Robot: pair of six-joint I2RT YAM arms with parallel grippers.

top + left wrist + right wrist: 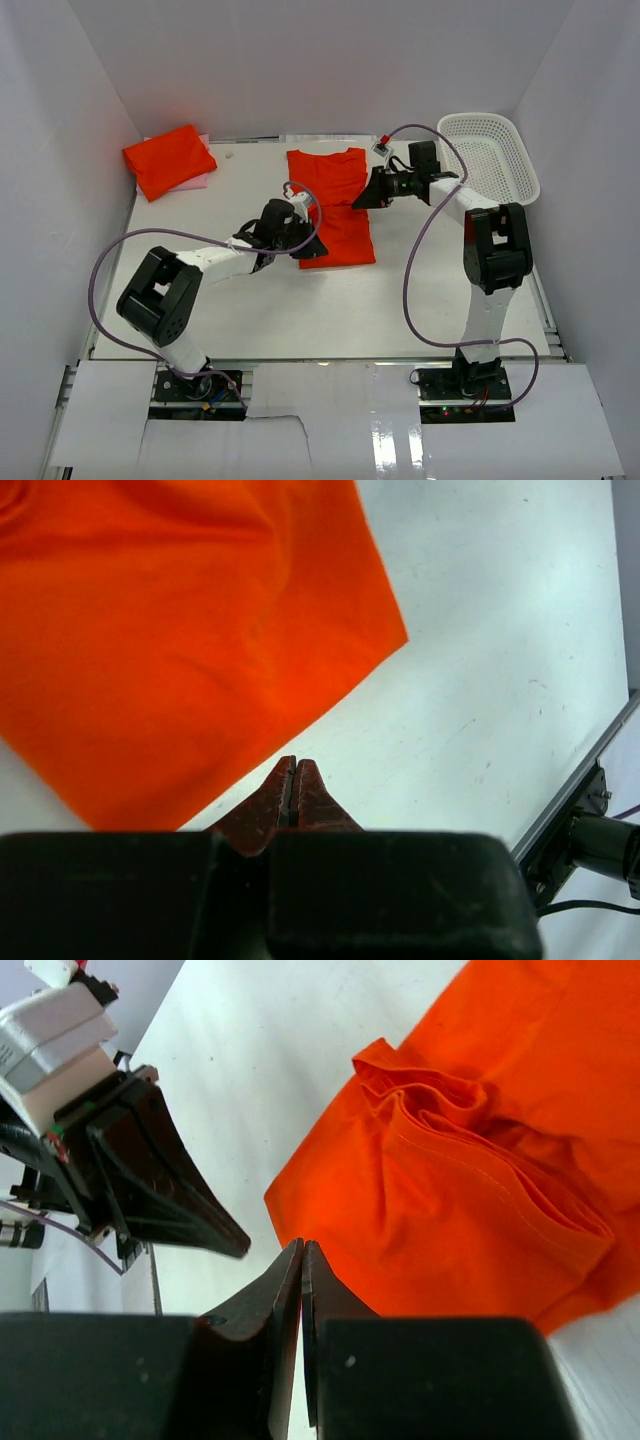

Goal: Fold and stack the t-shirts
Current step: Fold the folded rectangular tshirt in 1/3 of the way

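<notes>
Flanking the plain orange t-shirt (335,205), left tool (296,768), right tool (301,1250), both closed

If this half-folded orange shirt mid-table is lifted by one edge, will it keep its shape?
Probably not. The t-shirt looks thin and floppy: its layers bunch into soft creases in the right wrist view, so it would likely drape and unfold. Pushed across the table, it would probably wrinkle rather than slide.

Where stuff sits on the table (300,310)
middle t-shirt (335,205) dead centre, corner t-shirt (168,158) far left, basket (527,165) far right corner
</notes>
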